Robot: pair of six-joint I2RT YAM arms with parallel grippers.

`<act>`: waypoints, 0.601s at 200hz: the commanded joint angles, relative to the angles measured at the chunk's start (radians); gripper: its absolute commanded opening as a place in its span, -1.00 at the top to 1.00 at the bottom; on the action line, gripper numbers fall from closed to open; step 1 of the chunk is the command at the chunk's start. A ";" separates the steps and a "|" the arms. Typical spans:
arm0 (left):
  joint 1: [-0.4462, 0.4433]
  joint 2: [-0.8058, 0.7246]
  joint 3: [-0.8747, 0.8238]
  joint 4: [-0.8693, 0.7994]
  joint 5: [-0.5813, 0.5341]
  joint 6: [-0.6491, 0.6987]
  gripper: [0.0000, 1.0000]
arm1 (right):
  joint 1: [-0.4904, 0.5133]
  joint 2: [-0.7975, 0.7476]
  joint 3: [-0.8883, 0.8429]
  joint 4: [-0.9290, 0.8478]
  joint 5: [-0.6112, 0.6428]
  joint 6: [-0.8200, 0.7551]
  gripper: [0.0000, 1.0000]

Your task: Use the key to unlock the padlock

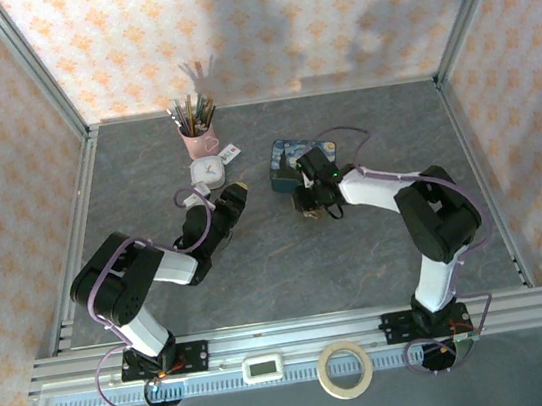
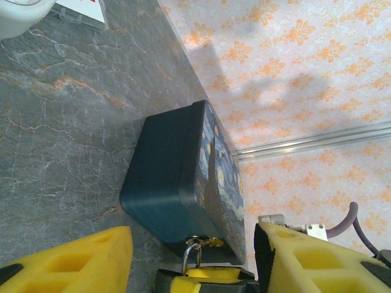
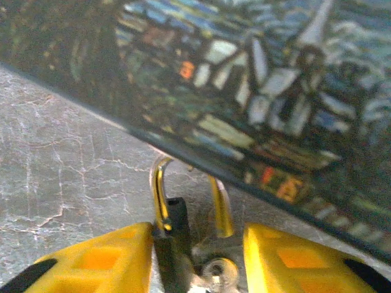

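The padlock is small and dark, and its thin metal shackle is hooked through the gold clasp of the blue starry-night box. My right gripper is open around the padlock's body at the box's near side, and the top view shows that gripper against the box. A small silvery round piece sits at the lock's body; I cannot tell whether it is the key. My left gripper is open and holds nothing. It hangs to the left of the box, facing the clasp, about a hand's width away in the top view.
A pink cup of pencils, a white clock and a white tag stand behind the left gripper. A tape roll and a small white device lie on the front rail. Patterned walls enclose the table.
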 commanded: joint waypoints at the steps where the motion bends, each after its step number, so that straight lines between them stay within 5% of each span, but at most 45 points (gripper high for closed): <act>1: 0.010 0.018 0.010 0.037 0.019 -0.002 -0.05 | 0.003 -0.067 -0.013 0.045 0.034 0.002 0.10; 120: 0.011 0.041 0.061 0.012 0.043 0.009 -0.05 | 0.060 0.016 -0.030 0.058 0.083 -0.010 0.18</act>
